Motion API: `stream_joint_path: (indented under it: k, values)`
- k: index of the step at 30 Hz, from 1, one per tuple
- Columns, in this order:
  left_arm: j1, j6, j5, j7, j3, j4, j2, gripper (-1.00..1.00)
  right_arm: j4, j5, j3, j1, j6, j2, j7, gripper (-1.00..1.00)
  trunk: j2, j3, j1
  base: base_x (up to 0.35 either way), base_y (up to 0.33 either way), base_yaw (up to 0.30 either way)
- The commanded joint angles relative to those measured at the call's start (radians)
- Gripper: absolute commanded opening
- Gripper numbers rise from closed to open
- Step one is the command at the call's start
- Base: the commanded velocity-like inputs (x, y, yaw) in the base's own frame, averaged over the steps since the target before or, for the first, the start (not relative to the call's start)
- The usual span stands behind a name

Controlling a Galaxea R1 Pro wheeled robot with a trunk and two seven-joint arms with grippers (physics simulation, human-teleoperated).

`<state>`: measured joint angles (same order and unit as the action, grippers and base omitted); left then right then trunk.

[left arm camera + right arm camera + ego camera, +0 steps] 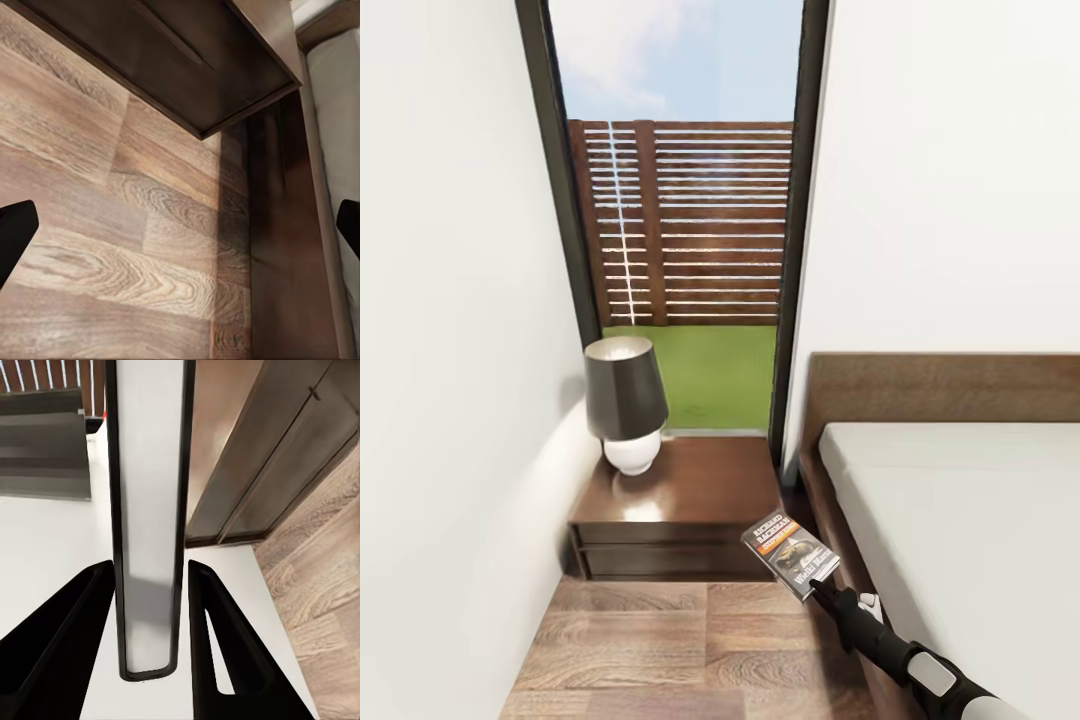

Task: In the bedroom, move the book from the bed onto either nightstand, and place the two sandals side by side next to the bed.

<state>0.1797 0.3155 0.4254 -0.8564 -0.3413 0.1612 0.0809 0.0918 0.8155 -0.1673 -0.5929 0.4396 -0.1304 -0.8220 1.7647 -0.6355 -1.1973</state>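
Dark-covered book (790, 556) sits clamped edge-on in my right end effector (822, 590), held in the air between the nightstand (678, 510) and the bed (960, 520). My left end effector (180, 229) is spread wide above the floor (112, 247).

Dark book (791, 555) with orange-white band; glossy dark-brown nightstand (680, 500); grey-shaded white lamp (625, 402); light-grey mattress (970, 520); black right gripper (150, 622).
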Motion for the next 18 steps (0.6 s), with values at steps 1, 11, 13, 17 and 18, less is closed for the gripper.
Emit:
stream_joint_path:
  k: [1,11,13,17,18]
  values:
    - [0.001,0.005,0.006,-0.003,0.004,-0.002,0.000,1.00,0.000,0.000,-0.012,-0.001,0.010,0.000,-0.001,-1.00,0.000,-0.001,0.000,0.183,0.000,0.000]
    - [0.000,0.005,0.006,-0.005,0.004,-0.002,0.000,1.00,0.000,0.000,-0.012,-0.001,0.010,0.000,-0.002,-1.00,0.000,-0.001,0.000,0.182,0.000,0.000]
    - [0.001,0.005,0.006,-0.005,0.004,-0.002,0.000,1.00,0.000,0.000,-0.012,-0.001,0.010,0.000,-0.002,-1.00,0.000,-0.001,0.000,0.180,0.000,0.000]
    - [0.001,0.005,0.006,-0.005,0.004,-0.002,0.001,1.00,0.000,0.000,-0.012,-0.001,0.009,0.000,-0.003,-1.00,0.000,-0.001,0.000,0.177,0.000,0.000]
    - [0.001,0.005,0.006,-0.006,0.004,-0.002,0.001,1.00,0.000,0.001,-0.012,-0.001,0.009,0.000,-0.003,-1.00,0.000,-0.001,0.000,0.174,0.000,0.000]
